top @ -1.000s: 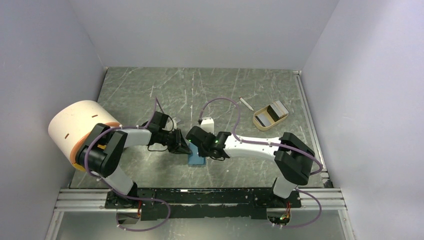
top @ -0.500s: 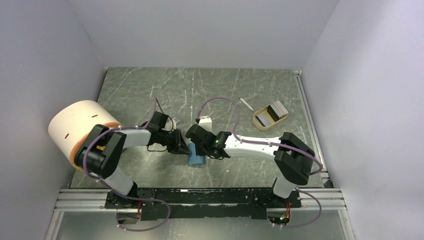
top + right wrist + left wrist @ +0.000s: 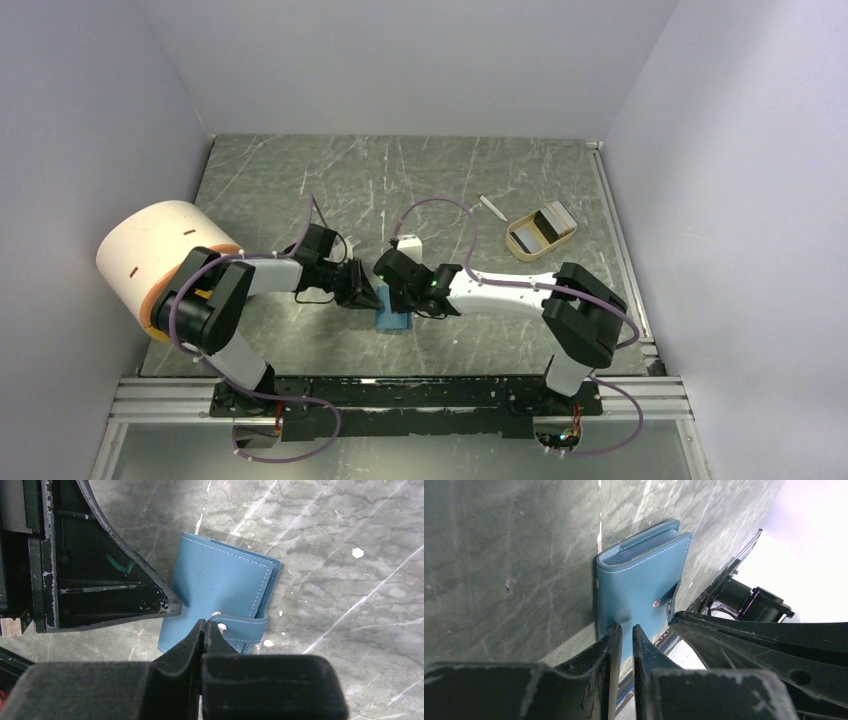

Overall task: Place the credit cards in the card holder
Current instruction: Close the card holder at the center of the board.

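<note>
Near the middle of the bench (image 3: 300,180), toward its near edge, the card holder (image 3: 394,323) lay closed, and from overhead the two arms hid most of it. Only the wrist views showed the contact.

Through the left wrist camera the left tool (image 3: 625,632) sat at the holder's near edge, its fingers a sliver apart with blue showing in the gap. I could not tell whether it pinched the cover or merely pressed on it.

Through the right wrist camera the right tool (image 3: 205,628) was fully closed. Its tips met at the snap tab (image 3: 245,628), just beside the metal stud (image 3: 220,626); whether any of the tab was caught between them I could not tell. That view also showed the left tool's finger touching the cover at the holder's 9 o'clock.

Only the overhead view showed the credit cards (image 3: 548,220). Pale ones and a dark one lay in a tan tray (image 3: 519,243), well apart from the holder at its 2 o'clock, near the bench's right edge. A thin white stick (image 3: 491,207) lay just beside the tray at its 10 o'clock. A large cream cylinder (image 3: 150,250) sat at the left edge, at the holder's 9 o'clock.

Walls closed the bench on three sides, and bare stone-patterned surface stretched from the holder toward 12 o'clock. A green tick (image 3: 119,563) was painted on the left tool's finger.
</note>
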Robot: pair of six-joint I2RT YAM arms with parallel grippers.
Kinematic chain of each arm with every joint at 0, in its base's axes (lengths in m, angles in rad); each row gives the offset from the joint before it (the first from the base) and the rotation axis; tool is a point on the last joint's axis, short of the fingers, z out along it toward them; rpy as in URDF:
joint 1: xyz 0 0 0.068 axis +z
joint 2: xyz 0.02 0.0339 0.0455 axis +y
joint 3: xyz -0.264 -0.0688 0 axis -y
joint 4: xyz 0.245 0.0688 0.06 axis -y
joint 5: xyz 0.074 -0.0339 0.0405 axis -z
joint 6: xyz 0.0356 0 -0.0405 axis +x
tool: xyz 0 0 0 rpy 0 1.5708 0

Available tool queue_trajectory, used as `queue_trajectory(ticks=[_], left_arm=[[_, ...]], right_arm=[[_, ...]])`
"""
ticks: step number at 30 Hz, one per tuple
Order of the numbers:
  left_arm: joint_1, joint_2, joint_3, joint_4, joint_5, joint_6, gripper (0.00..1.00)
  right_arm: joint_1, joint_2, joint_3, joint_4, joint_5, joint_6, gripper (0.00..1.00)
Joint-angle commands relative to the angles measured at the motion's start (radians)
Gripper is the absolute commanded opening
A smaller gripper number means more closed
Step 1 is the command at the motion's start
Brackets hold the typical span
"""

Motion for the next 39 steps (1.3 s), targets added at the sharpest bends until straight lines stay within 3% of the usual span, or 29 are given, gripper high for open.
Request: queue_trajectory(ticks=[1, 24, 28, 32, 39], left_arm=[[0.0, 0.015, -0.021, 0.031, 0.006, -0.009, 0.2], [-0.001, 0.006, -0.028, 0.025, 0.002, -0.013, 0.19], [-0.002, 0.01, -0.018, 0.021, 0.005, -0.011, 0.19], [-0.002, -0.015, -0.011, 0.01, -0.006, -0.019, 0.19], [-0.002, -0.047, 0.02, 0.006, 0.0, -0.036, 0.18]], right_arm=[[-0.009, 0.026, -0.008, 0.038, -0.019, -0.009, 0.0], [-0.033, 0.046, -0.05, 0.098, -0.05, -0.037, 0.0], [-0.035, 0.005, -0.011, 0.078, -0.093, -0.065, 0.21], [-0.036, -0.069, -0.012, 0.065, -0.097, -0.063, 0.34], [-0.062, -0.142, -0.093, 0.072, -0.086, -0.067, 0.26]])
